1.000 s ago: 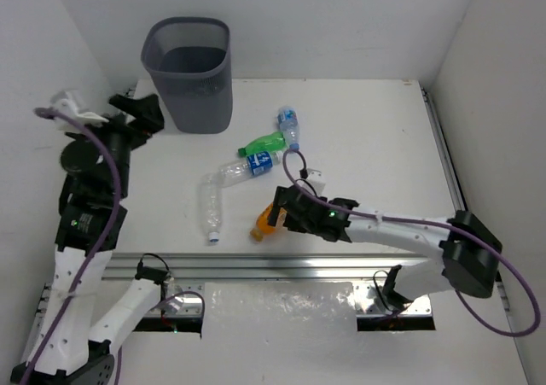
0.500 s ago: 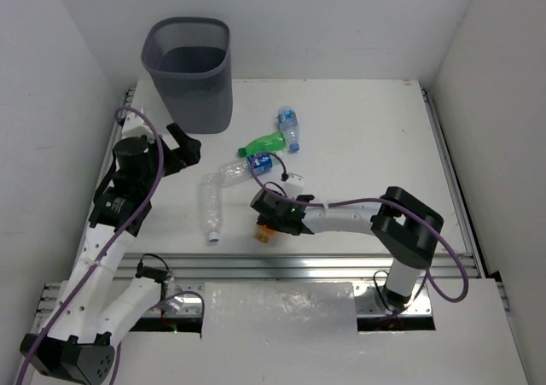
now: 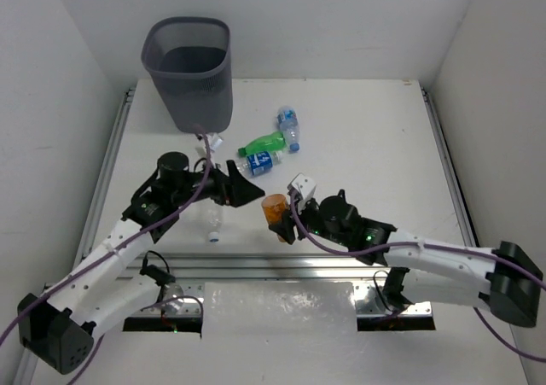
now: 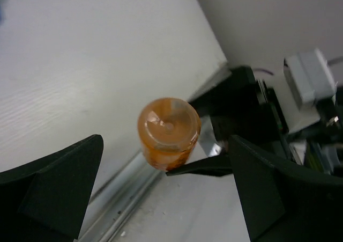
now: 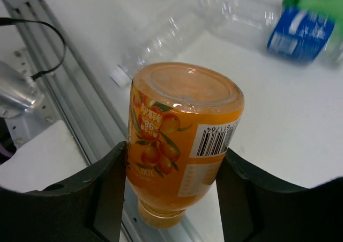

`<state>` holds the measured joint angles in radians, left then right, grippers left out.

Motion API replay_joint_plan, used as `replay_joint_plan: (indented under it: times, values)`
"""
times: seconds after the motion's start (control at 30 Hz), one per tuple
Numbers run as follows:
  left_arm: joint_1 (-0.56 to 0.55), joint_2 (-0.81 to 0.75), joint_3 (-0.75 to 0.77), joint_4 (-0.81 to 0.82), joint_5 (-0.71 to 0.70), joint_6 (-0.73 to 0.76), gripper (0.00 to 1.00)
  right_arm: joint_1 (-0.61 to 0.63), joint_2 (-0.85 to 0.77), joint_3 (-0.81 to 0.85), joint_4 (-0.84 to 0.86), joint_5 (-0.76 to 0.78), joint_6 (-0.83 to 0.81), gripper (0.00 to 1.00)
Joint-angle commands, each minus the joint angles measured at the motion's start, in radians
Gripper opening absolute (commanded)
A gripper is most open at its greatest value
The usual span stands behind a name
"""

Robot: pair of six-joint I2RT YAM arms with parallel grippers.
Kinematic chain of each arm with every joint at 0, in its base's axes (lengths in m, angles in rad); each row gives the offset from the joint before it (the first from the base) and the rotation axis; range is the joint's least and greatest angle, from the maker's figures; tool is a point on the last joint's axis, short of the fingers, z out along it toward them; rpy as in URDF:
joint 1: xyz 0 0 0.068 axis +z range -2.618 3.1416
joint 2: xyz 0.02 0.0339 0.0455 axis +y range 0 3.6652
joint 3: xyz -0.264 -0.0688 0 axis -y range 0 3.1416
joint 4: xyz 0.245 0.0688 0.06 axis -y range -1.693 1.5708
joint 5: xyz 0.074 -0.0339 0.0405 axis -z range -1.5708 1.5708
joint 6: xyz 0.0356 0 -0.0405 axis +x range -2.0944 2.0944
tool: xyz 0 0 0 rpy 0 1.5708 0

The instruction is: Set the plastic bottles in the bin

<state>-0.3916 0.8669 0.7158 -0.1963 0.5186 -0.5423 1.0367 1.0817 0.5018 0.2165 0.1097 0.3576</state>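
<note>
The right gripper is holding the orange bottle, its base pointing at 10 o'clock toward the left gripper, which is gaping wide.

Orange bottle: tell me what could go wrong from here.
1. The right gripper pinches the orange bottle toward its neck, base sticking out free; the smooth plastic may slip or swivel.
2. The open left gripper hangs close to that base; the arms may collide and knock it loose.
3. The bin stands far off at the back left: a long carry for such a hold.
</note>
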Motion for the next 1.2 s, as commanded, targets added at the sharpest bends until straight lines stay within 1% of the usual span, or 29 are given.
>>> replay_joint_plan:
  times: [0.0, 0.17, 0.23, 0.3, 0.33, 0.37, 0.4, 0.43, 0.47, 0.5, 0.53, 0.57, 0.6, 0.63, 0.67, 0.7, 0.73, 0.8, 0.83, 0.87, 0.9, 0.93, 0.97, 1.0, 1.03, 1.07, 1.1, 1.13, 1.17]
  values:
    - [-0.113, 0.01, 0.027, 0.176, 0.098, -0.042, 1.0, -0.003, -0.103, 0.047, -0.003, -0.12, -0.223, 0.22]
    - [-0.219, 0.075, 0.033, 0.287, 0.124, -0.076, 1.0, -0.003, -0.131, 0.135, -0.12, -0.147, -0.25, 0.22]
    - [-0.256, 0.107, 0.045, 0.272, 0.1, -0.064, 1.0, -0.003, -0.137, 0.168, -0.132, -0.143, -0.261, 0.22]
    - [-0.292, 0.13, 0.074, 0.242, 0.038, -0.042, 1.0, -0.003, -0.158, 0.184, -0.131, -0.153, -0.263, 0.22]
    - [-0.296, 0.15, 0.079, 0.215, 0.02, -0.039, 0.98, -0.003, -0.164, 0.188, -0.129, -0.165, -0.263, 0.22]
    - [-0.3, 0.159, 0.083, 0.213, 0.005, -0.039, 0.92, -0.003, -0.17, 0.196, -0.129, -0.174, -0.263, 0.23]
    - [-0.3, 0.167, 0.083, 0.215, 0.001, -0.039, 0.74, -0.003, -0.18, 0.201, -0.129, -0.183, -0.263, 0.23]
    - [-0.3, 0.182, 0.091, 0.218, 0.001, -0.041, 0.5, -0.003, -0.183, 0.202, -0.129, -0.182, -0.261, 0.24]
    - [-0.302, 0.188, 0.1, 0.213, -0.005, -0.041, 0.14, -0.003, -0.187, 0.204, -0.128, -0.173, -0.263, 0.27]
    - [-0.3, 0.201, 0.117, 0.187, -0.015, -0.036, 0.03, -0.003, -0.196, 0.202, -0.128, -0.144, -0.255, 0.34]
    - [-0.3, 0.204, 0.163, 0.137, -0.081, -0.028, 0.0, -0.003, -0.206, 0.198, -0.126, -0.125, -0.252, 0.65]
    - [-0.302, 0.204, 0.189, 0.108, -0.135, -0.019, 0.0, -0.003, -0.216, 0.178, -0.123, -0.111, -0.252, 0.93]
    - [-0.3, 0.202, 0.223, 0.037, -0.191, -0.001, 0.0, -0.003, -0.244, 0.163, -0.12, -0.063, -0.246, 0.99]
    - [-0.299, 0.204, 0.294, 0.002, -0.339, 0.005, 0.0, -0.003, -0.262, 0.15, -0.121, -0.03, -0.241, 0.99]
    - [-0.297, 0.21, 0.335, -0.032, -0.427, 0.016, 0.0, -0.003, -0.278, 0.135, -0.14, 0.005, -0.236, 0.99]
    - [-0.293, 0.239, 0.384, -0.122, -0.515, 0.025, 0.0, -0.003, -0.295, 0.11, -0.155, 0.043, -0.22, 0.99]
    - [-0.276, 0.26, 0.495, -0.173, -0.71, 0.027, 0.0, -0.006, -0.331, 0.097, -0.169, 0.124, -0.207, 0.99]
    - [-0.236, 0.346, 0.607, -0.266, -0.845, 0.048, 0.0, -0.004, -0.367, 0.06, -0.213, 0.192, -0.169, 0.99]
    - [-0.16, 0.378, 0.714, -0.285, -0.892, 0.059, 0.0, -0.007, -0.397, 0.05, -0.25, 0.241, -0.154, 0.99]
    - [-0.112, 0.417, 0.765, -0.301, -0.891, 0.07, 0.0, -0.007, -0.413, 0.034, -0.29, 0.254, -0.14, 0.99]
    - [-0.06, 0.496, 0.825, -0.325, -0.888, 0.071, 0.0, -0.007, -0.427, 0.027, -0.308, 0.26, -0.119, 0.99]
    - [0.018, 0.538, 0.938, -0.33, -0.887, 0.079, 0.0, -0.007, -0.44, 0.021, -0.325, 0.265, -0.106, 0.99]
    - [0.049, 0.587, 0.996, -0.333, -0.9, 0.088, 0.0, -0.01, -0.462, 0.011, -0.348, 0.266, -0.092, 0.99]
    - [0.083, 0.689, 1.061, -0.341, -0.904, 0.093, 0.0, -0.009, -0.47, 0.006, -0.358, 0.259, -0.069, 0.99]
    - [0.112, 0.748, 1.208, -0.35, -0.893, 0.1, 0.0, -0.009, -0.476, 0.001, -0.368, 0.248, -0.063, 0.99]
    - [0.158, 0.815, 1.29, -0.362, -0.891, 0.119, 0.0, -0.009, -0.479, -0.003, -0.391, 0.242, -0.057, 0.99]
    - [0.177, 0.945, 1.376, -0.374, -0.89, 0.134, 0.0, -0.009, -0.479, -0.005, -0.402, 0.246, -0.043, 0.99]
    - [0.209, 1.009, 1.547, -0.382, -0.882, 0.145, 0.04, -0.01, -0.476, -0.006, -0.411, 0.248, -0.039, 0.99]
    - [0.223, 1.074, 1.626, -0.387, -0.875, 0.163, 0.2, -0.01, -0.473, -0.009, -0.425, 0.254, -0.036, 0.99]
